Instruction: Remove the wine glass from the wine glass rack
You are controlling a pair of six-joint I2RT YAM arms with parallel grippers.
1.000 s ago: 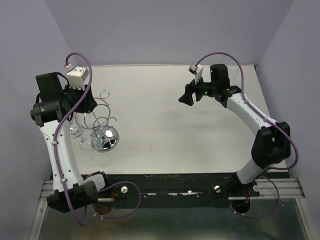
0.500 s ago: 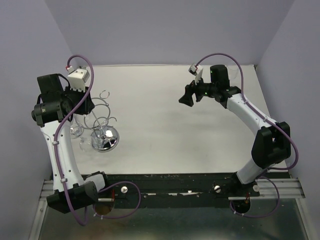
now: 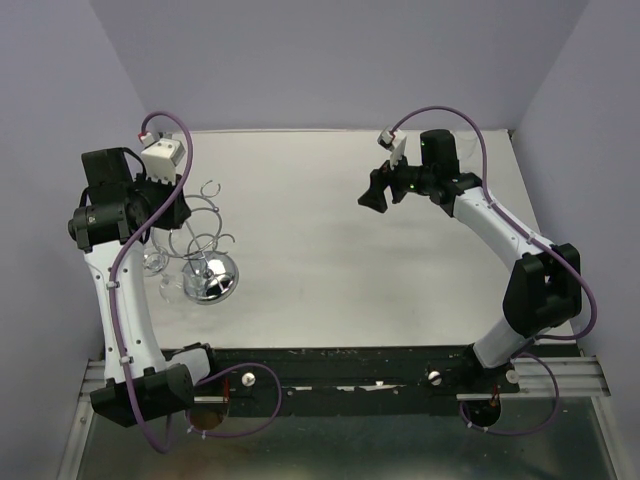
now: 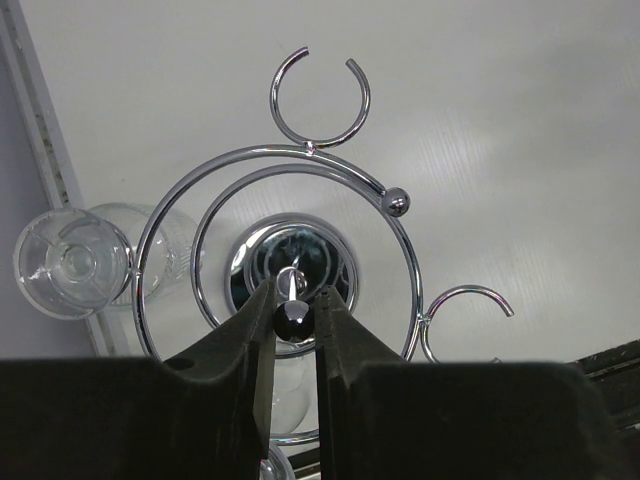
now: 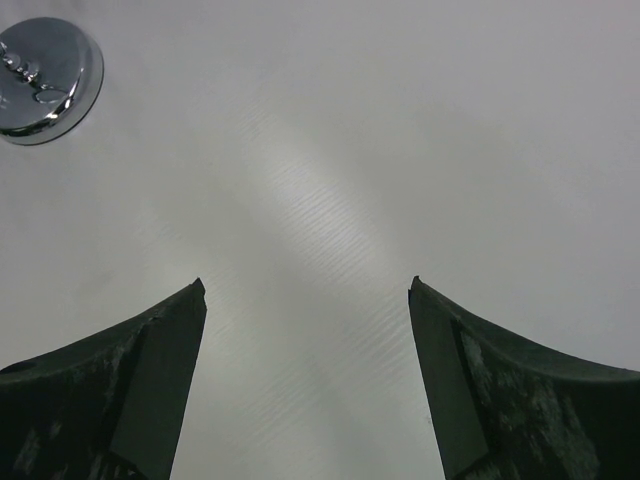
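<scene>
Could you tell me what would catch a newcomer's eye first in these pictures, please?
The chrome wine glass rack gleams at the left of the table, the left gripper closed about the black knob atop its rod. A clear wine glass shows beside the rack's spiral in the left wrist view. The right gripper hangs open over the table, right of centre.
</scene>
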